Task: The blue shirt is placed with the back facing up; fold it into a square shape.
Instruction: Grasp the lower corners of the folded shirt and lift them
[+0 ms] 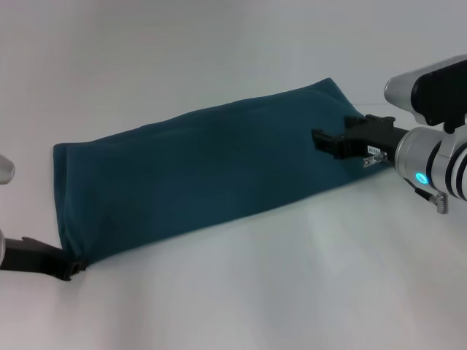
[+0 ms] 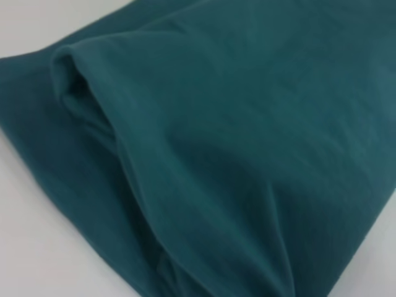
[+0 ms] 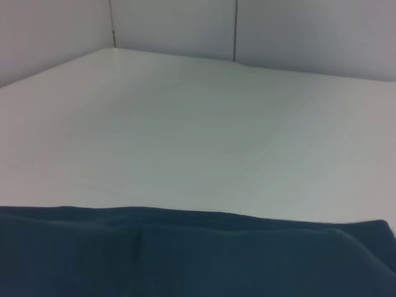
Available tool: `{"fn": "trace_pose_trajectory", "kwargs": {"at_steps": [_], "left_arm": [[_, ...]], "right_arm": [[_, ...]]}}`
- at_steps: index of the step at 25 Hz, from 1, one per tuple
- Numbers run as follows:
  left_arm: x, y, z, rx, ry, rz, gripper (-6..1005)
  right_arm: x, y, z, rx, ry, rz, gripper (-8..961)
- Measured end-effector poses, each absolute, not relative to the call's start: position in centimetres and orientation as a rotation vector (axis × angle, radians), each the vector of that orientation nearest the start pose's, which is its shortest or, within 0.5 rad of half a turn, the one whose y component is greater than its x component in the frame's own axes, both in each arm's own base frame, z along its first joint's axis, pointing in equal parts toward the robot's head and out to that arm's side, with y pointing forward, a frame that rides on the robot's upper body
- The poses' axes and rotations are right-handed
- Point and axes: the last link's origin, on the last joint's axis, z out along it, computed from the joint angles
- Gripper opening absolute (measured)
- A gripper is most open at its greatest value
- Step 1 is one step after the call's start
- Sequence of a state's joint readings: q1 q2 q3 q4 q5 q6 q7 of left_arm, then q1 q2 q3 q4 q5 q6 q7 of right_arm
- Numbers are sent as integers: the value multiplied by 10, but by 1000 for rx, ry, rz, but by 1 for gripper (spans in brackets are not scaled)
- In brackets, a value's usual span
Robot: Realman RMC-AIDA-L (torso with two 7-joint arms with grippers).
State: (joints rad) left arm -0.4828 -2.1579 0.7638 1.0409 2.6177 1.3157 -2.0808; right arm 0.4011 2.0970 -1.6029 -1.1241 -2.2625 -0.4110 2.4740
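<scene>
- Shirt position: the large plain dark teal-blue shirt of soft matte fabric (image 1: 197, 171) lies on the pale white tabletop (image 1: 241, 292), already folded into a long narrow band. Its long axis runs diagonally, from the near-left end by the robot's left arm up to the far-right end by the right arm.
- Left gripper (image 1: 73, 267): black, low over the table, meeting the near-left corner of the band. Whether its fingers pinch the cloth cannot be told from the head view; the left wrist view shows only layered folds of fabric at close range.
- Right gripper (image 1: 327, 143): black, on a silver-white arm, lying over the far-right end of the band, close to its short edge. Its fingers appear narrow against the fabric, but an actual hold cannot be confirmed. The right wrist view shows only the cloth's edge and bare table beyond.
- Governing relation: each gripper sits at one end of the long axis, so neither is nearer the middle. Judged from the task, a square would require carrying one short end along this axis toward the other.
</scene>
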Motion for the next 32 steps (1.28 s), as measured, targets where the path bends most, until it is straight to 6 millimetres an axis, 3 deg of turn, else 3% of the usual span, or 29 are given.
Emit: {"fn": "trace_pose_trajectory", "kwargs": {"at_steps": [11, 17, 24, 32], "left_arm": [[-319, 312, 29, -2446, -1216, 165, 48], [-324, 296, 40, -2471, -1216, 236, 47], [-331, 287, 55, -2458, -1208, 237, 47], [-331, 289, 57, -2445, -1197, 205, 47]], "right_arm": [[221, 400, -25, -2077, 811, 279, 687], [234, 405, -12, -2029, 878, 279, 686], [246, 436, -7, -1970, 1034, 262, 692], [232, 460, -2, -1945, 1021, 251, 697]]}}
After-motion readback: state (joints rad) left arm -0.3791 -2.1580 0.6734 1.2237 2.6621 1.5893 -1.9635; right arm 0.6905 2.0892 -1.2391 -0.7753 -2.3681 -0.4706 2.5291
